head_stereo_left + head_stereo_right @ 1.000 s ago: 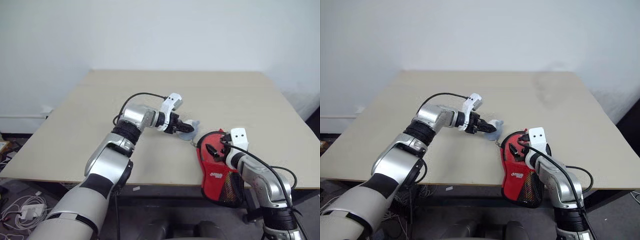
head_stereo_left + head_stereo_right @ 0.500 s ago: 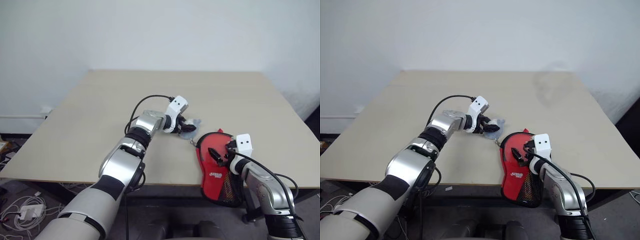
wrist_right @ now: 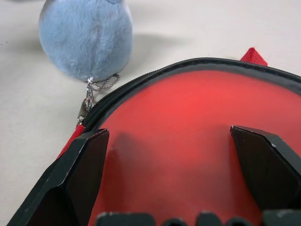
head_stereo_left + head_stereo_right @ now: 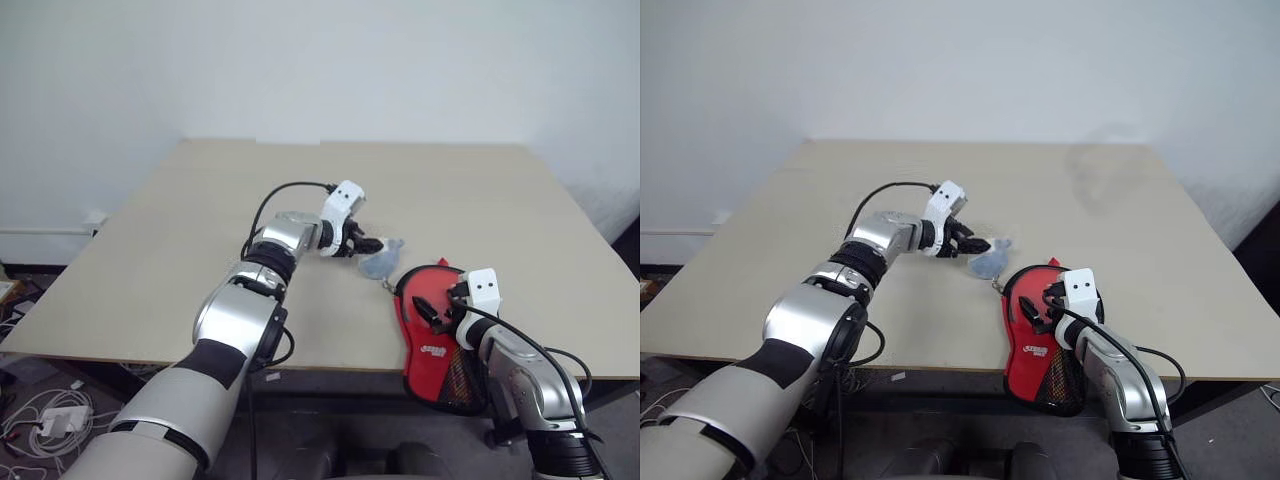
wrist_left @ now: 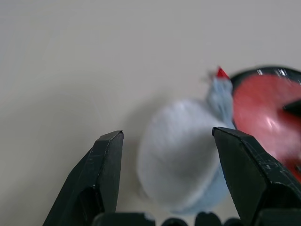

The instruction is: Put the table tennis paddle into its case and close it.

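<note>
Paddle (image 4: 425, 320) seen inside case (image 4: 440, 375) at worktop (image 4: 200, 240) near edge, 5 o'clock. Closing step judged in hand. Left fingers (image 5: 106, 165) partly open around grey plush zipper charm (image 4: 380, 265), nothing held; right fingers (image 3: 89, 162) spread over case, empty. Next: charm to be pinched, zipper pulled.

Left arm stretches forward and inward, its tool (image 4: 372, 244) with fingers partly open. Right arm is bent near the body, its tool (image 4: 432, 306) spread wide.
</note>
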Controlling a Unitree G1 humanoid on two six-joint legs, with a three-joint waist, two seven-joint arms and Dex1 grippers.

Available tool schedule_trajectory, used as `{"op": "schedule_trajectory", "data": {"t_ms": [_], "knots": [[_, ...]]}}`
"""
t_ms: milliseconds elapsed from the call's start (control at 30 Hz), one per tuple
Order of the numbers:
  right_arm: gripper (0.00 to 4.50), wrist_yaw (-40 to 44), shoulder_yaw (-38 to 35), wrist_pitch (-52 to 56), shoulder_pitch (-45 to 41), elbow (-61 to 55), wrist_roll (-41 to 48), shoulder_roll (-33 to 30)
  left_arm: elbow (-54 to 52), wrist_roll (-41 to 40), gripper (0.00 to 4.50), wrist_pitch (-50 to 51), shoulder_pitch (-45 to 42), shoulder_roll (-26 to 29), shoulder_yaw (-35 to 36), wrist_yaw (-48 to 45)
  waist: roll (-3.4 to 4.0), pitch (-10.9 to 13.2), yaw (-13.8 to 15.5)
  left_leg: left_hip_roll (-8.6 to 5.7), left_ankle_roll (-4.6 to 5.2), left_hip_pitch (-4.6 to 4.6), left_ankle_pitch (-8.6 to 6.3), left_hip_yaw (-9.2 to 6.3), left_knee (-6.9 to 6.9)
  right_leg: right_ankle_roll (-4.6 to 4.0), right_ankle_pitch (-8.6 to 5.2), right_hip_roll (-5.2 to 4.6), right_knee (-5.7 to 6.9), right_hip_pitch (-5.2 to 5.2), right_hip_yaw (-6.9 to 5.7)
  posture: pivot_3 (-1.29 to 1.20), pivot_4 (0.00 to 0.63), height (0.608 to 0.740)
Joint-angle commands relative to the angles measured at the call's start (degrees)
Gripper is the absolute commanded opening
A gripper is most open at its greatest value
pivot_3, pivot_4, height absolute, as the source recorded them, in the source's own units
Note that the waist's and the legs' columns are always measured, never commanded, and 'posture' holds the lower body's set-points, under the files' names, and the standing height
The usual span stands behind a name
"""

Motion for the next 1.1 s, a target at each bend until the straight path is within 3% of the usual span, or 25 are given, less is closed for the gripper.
{"op": "schedule_trajectory", "data": {"t_ms": [33, 367, 467, 733, 1100], "knots": [[4.50, -0.2, -0.3, -0.5, -0.8, -0.4, -0.5, -0.3, -0.2, 1.1, 3.18, -0.1, 0.0, -0.2, 0.6, -0.7, 0.00, 0.0, 0.0, 0.00, 0.00, 0.00, 0.00, -0.01, 0.00, 0.00, 0.00, -0.01, 0.00, 0.00, 0.00, 0.00, 0.000, 0.740], [4.50, -0.8, -0.3, -0.3, -1.3, 0.7, -1.7, -0.2, 1.0, 3.0, 3.18, 0.4, 2.7, -2.5, 1.2, -0.6, -0.04, 0.0, 0.0, 0.00, 0.00, 0.01, 0.00, -0.01, 0.01, 0.00, 0.00, -0.03, 0.00, 0.02, -0.01, 0.00, 0.000, 0.740], [4.50, -1.1, -0.5, -0.3, -1.5, 1.1, -2.0, -0.2, 0.9, 1.7, 2.63, 1.5, 2.7, -2.9, 2.8, -2.0, -0.05, 0.0, 0.0, 0.00, 0.01, 0.01, -0.01, -0.02, 0.02, 0.00, 0.00, -0.03, 0.00, 0.03, -0.01, 0.00, 0.000, 0.740], [4.50, -1.8, -0.9, -0.4, -1.5, 1.5, -2.5, 0.1, 0.6, 1.8, 0.15, 2.3, 2.7, -3.3, 4.9, -2.5, -0.06, 0.0, 0.0, 0.00, 0.00, 0.01, 0.00, -0.03, 0.03, 0.00, 0.00, -0.03, 0.00, 0.04, -0.03, 0.00, 0.000, 0.740], [4.50, -1.1, 1.8, 4.1, -1.0, 1.7, -3.6, -0.8, 2.7, 0.9, 0.00, -3.6, -4.6, -6.1, 11.0, 11.4, -0.09, 0.0, 0.0, 0.00, 0.00, 0.00, -0.01, -0.04, 0.07, 0.01, 0.01, -0.04, 0.02, 0.04, -0.04, 0.00, 0.000, 0.740]]}}
